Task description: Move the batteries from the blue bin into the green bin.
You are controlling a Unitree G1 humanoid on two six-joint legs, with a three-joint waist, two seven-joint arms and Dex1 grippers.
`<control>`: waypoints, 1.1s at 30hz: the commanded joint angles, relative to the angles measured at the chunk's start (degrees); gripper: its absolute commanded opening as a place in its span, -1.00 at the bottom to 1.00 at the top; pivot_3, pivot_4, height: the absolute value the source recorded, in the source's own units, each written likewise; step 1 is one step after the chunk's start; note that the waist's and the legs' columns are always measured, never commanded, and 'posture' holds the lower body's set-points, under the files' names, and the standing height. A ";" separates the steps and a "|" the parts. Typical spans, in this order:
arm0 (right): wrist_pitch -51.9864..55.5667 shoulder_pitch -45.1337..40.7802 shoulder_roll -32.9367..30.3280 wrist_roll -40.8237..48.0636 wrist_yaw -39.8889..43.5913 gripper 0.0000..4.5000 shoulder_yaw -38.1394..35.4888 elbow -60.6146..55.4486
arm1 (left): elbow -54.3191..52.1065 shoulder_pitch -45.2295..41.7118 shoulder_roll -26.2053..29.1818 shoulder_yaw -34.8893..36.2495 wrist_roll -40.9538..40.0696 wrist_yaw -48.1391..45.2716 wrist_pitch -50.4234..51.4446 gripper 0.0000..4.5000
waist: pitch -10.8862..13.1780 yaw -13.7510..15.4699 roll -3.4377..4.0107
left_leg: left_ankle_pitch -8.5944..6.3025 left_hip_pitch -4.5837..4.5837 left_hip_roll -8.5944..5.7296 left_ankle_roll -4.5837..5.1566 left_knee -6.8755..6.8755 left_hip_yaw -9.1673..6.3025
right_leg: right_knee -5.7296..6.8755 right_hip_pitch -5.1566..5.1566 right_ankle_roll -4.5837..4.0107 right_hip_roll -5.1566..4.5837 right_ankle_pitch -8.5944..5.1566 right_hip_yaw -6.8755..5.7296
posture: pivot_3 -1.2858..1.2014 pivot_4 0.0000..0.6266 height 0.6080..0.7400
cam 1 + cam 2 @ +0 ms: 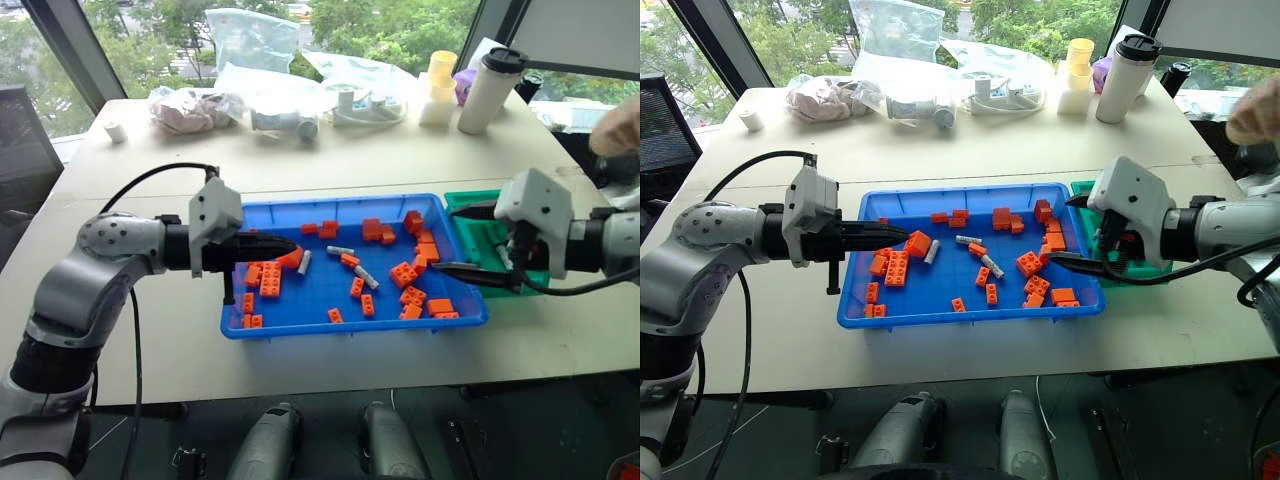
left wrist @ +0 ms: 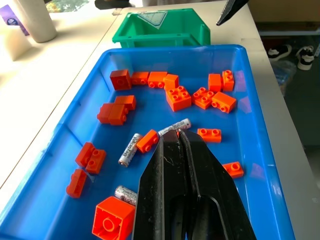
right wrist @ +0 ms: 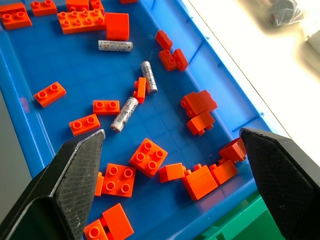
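The right gripper (image 1: 476, 240) hangs with its jaws spread wide and nothing between them, over the seam where the blue bin (image 1: 300, 325) meets the green bin (image 1: 470, 197). Three batteries (image 3: 123, 114) lie in the blue bin among the orange bricks (image 3: 148, 156), near the tray's middle; whether any battery already sits in the green bin I cannot tell.

In my judgement the step in hand is the reach for the next battery, and the right arm is better placed for it. The nearest battery (image 1: 366, 277), at about 9 o'clock from the right gripper in the head views, is the sensible target. To do it well, line the jaws across its short width, come down from above so one finger lands either side, and keep clear of the brick (image 1: 356, 287) lying just beside it, which could get pinched along with it or roll the cylinder away. Lift straight up before swinging toward the green bin at 3 o'clock.

The right arm reaches in from 3 o'clock, gripper tilted down and pointing toward the tray. The left gripper (image 1: 290, 246) comes in from 9 o'clock, roughly level, clenched tight on nothing, its tip over the tray's left end, near a large brick (image 2: 113, 221) and another battery (image 2: 126, 194)
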 commanded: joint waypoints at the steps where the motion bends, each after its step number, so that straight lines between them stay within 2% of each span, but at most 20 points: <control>1: -0.28 -0.50 -0.44 0.09 0.01 0.99 -0.68 -1.15 | -0.86 -0.37 0.77 1.55 -0.87 -0.39 0.11 -1.00 | 0.00 0.00 0.00 | 0.00 0.00 0.00 0.00 0.00 0.00 | 0.00 0.00 0.00 0.00 0.00 0.00 | 0.03 -0.52 1.00; 17: -1.12 -3.92 2.00 -0.55 -0.29 0.99 4.93 -0.67 | -1.00 0.27 2.37 2.65 -1.16 -0.64 -0.05 -1.00 | 0.00 -0.03 0.00 | 0.00 0.00 0.00 0.00 0.00 0.00 | 0.00 0.00 0.00 0.00 0.00 0.00 | 0.03 -0.52 1.00; 20: -0.66 -6.35 4.11 -0.25 -0.36 0.99 7.59 -0.19 | -0.72 0.51 2.66 2.86 -1.02 -0.89 -0.29 -1.00 | 0.00 -0.07 0.00 | 0.00 0.00 0.00 0.00 0.00 -0.01 | 0.00 0.00 0.00 0.00 0.00 0.00 | 0.03 -0.52 1.00; 26: -0.33 -12.89 11.85 -3.00 -0.95 0.99 16.75 3.42 | 1.56 -0.04 3.54 3.56 -0.09 -1.91 -1.16 -1.00 | 0.00 -0.27 -0.02 | 0.00 0.02 0.02 0.00 0.00 -0.02 | 0.02 -0.01 0.00 0.02 0.00 -0.01 | 0.03 -0.52 1.00; 29: -1.19 -18.19 20.71 -7.26 -1.57 0.99 26.49 8.63 | 3.46 -1.08 4.25 3.98 0.68 -2.15 -1.86 -1.00 | -0.01 -0.64 -0.03 | 0.00 0.02 0.02 -0.01 -0.01 -0.02 | 0.02 -0.02 0.00 0.04 0.00 -0.01 | 0.03 -0.52 1.00; 33: -3.14 -23.52 29.91 -12.71 -1.97 0.99 33.66 17.32 | 3.52 -1.11 4.54 4.09 0.67 -2.21 -1.99 -1.00 | -0.01 -1.21 -0.03 | 0.02 0.00 0.01 -0.04 -0.03 -0.09 | 0.06 -0.08 0.00 0.08 0.00 -0.04 | 0.03 -0.52 1.00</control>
